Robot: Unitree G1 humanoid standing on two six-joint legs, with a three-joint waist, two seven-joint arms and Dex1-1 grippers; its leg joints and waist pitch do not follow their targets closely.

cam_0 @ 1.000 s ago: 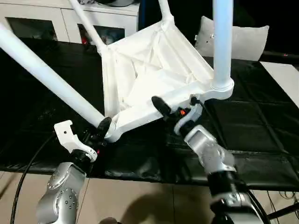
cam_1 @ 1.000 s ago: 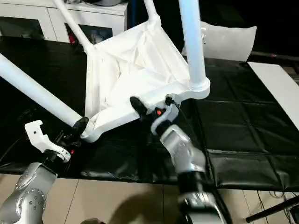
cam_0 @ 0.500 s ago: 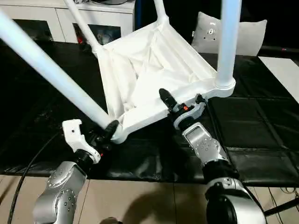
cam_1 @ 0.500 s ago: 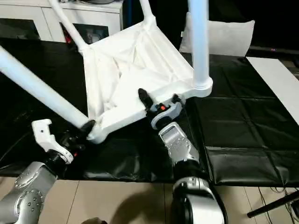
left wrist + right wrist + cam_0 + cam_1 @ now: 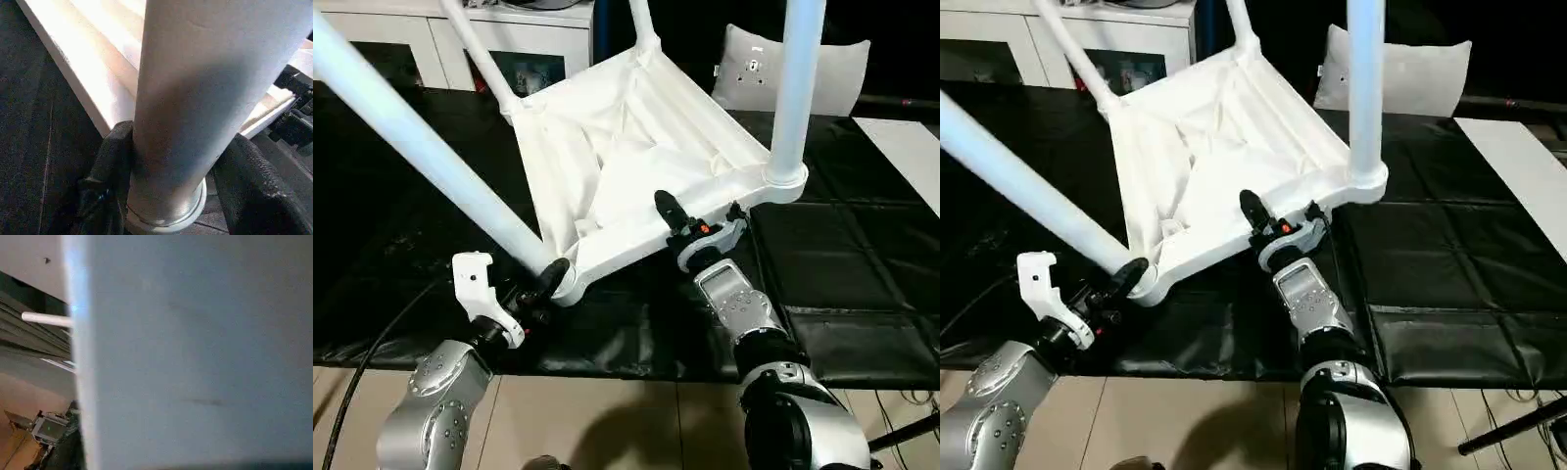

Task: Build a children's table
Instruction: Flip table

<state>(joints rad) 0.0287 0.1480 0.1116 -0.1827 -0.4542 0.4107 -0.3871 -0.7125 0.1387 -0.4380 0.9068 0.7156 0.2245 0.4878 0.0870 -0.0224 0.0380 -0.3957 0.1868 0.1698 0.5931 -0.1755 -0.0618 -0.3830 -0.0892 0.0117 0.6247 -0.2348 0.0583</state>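
The children's table (image 5: pixel 636 157) lies upside down and tilted on the black mat (image 5: pixel 862 255), ribbed underside facing me, with several white legs sticking up from its corners. My left gripper (image 5: pixel 548 279) is shut on the near-left leg (image 5: pixel 421 157) right at its socket. In the left wrist view the black fingers (image 5: pixel 110 166) hug that leg (image 5: pixel 195 98) on both sides. My right gripper (image 5: pixel 700 220) is at the table's near rim, left of the near-right leg (image 5: pixel 798 88). The right wrist view is close against a white surface (image 5: pixel 195 352).
A white cabinet with glass doors (image 5: pixel 431 44) stands behind the mat at the left. A pale cushion (image 5: pixel 822 73) leans at the back right, and a flat white board (image 5: pixel 911 147) lies at the right edge. Bare floor runs along the mat's near edge.
My right arm has straightened and its gripper sits closer against the table's near rim. The left gripper keeps its hold on the leg. The camera has shifted slightly.
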